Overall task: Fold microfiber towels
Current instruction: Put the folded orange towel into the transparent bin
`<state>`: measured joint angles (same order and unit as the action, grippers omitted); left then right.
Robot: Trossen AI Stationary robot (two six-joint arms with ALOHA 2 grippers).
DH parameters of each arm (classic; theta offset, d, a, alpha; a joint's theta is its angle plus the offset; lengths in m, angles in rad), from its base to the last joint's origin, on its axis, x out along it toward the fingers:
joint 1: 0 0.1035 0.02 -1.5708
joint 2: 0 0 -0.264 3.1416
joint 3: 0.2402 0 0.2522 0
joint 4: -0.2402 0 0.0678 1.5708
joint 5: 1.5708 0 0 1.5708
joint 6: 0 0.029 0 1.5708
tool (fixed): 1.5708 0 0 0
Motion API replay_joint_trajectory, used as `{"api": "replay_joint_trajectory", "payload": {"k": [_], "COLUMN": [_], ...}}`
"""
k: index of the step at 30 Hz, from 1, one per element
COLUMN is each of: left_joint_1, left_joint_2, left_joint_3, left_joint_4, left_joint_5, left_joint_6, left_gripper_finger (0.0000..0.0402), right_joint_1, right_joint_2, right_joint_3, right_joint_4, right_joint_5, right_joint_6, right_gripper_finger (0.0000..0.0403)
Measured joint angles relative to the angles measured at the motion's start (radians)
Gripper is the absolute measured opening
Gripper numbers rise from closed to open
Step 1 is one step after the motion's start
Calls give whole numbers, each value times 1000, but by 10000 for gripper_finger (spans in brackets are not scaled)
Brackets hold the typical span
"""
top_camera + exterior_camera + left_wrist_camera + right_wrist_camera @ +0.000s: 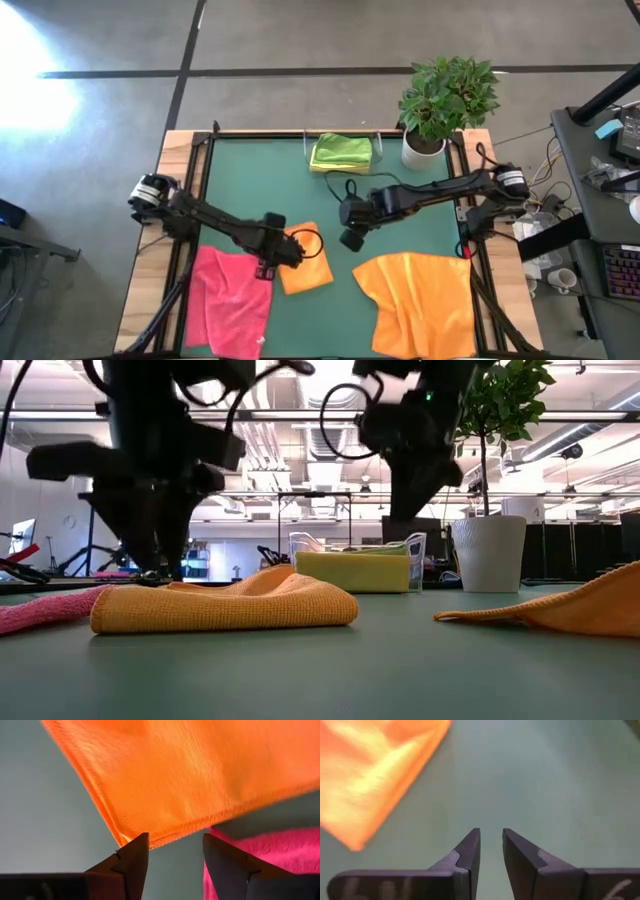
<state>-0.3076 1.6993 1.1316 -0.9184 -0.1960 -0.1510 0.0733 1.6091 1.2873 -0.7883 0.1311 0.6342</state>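
The left gripper (pixel 172 852), jaws apart and empty, sits at the near edge of the folded orange towel (pixel 200 775), the right arm farther off.

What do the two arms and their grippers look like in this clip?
Both are dark, slim jointed arms with silver-capped motors at the table-edge bases and looping black cables. The left gripper and right gripper each end in two matte black, wedge-shaped fingers.

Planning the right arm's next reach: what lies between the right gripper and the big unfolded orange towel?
Only bare green mat. In the high view the right gripper hangs beside the unfolded orange towel, nothing between.
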Motion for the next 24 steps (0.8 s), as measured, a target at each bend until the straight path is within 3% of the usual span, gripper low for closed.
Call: {"api": "replay_joint_trajectory", "payload": {"k": [8, 14, 18, 24], "left_joint_1": [13, 61, 98, 137], "left_joint_2": [-25, -59, -85, -92], "left_joint_3": [-40, -98, -168, -293], "left_joint_4": [56, 221, 311, 473], "left_joint_5": [22, 65, 162, 189], "left_joint_6": [269, 415, 471, 502], "left_gripper_finger": [171, 171, 171, 171], "right_joint_1": [44, 118, 187, 294], "right_joint_2": [-38, -39, -39, -38], "right_joint_3": [12, 59, 57, 9], "right_joint_4": [67, 70, 82, 198], "right_joint_5": [22, -26, -23, 73], "right_joint_6": [224, 333, 439, 604], "right_gripper_finger": [72, 68, 68, 68]}}
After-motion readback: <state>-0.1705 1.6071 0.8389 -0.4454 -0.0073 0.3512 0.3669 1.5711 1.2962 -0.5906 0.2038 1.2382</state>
